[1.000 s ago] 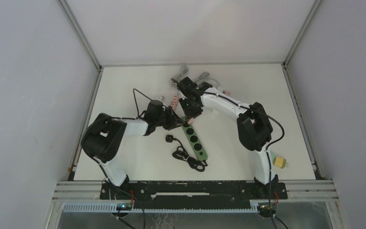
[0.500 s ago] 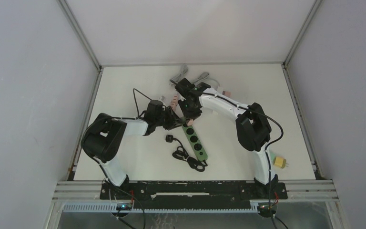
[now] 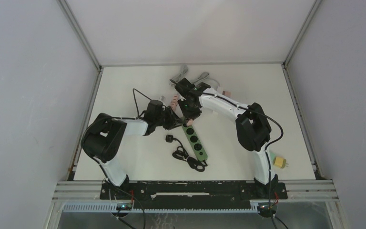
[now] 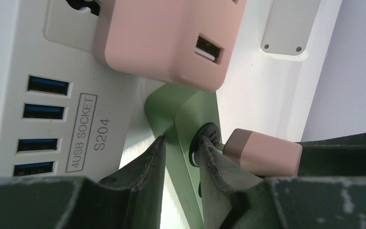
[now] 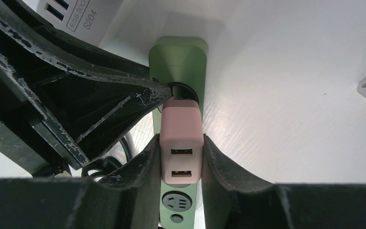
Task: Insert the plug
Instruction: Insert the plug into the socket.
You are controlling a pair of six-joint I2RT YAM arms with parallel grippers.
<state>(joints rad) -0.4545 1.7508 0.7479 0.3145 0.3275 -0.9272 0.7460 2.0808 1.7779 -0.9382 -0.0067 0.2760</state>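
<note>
White shell links, bulky black joint housings on left arm (image 3: 136,126) and right arm (image 3: 221,106). Thin black cable (image 3: 277,128) loops outside right elbow. Black base rail (image 3: 190,189), red wires at ends. Left tool (image 4: 182,143), right tool (image 5: 180,143): dark fingers (image 5: 221,169), edges scuffed whitish.

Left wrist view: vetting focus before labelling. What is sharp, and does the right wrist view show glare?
Left wrist view: the label on the white USB hub reads crisply. Right wrist view: pink USB charger and green power strip are sharp, with a faint sheen on the table beside them.
</note>
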